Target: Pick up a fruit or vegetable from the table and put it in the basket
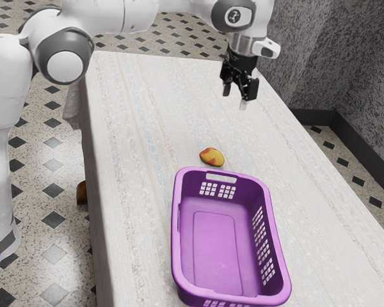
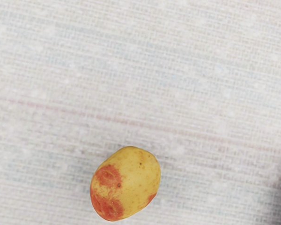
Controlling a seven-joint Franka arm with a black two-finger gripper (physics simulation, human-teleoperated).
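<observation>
Aloft, spread gripper (image 1: 235, 96), yellow-red produce (image 1: 212, 157) near purple basket (image 1: 178, 240), logo (image 1: 234, 16) on white arm (image 1: 109, 16).

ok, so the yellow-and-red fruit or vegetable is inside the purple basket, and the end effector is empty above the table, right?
Not inside: the exterior view shows the yellow-and-red piece on the table, just outside the purple basket. The rest holds: end effector empty, above the table.
</observation>
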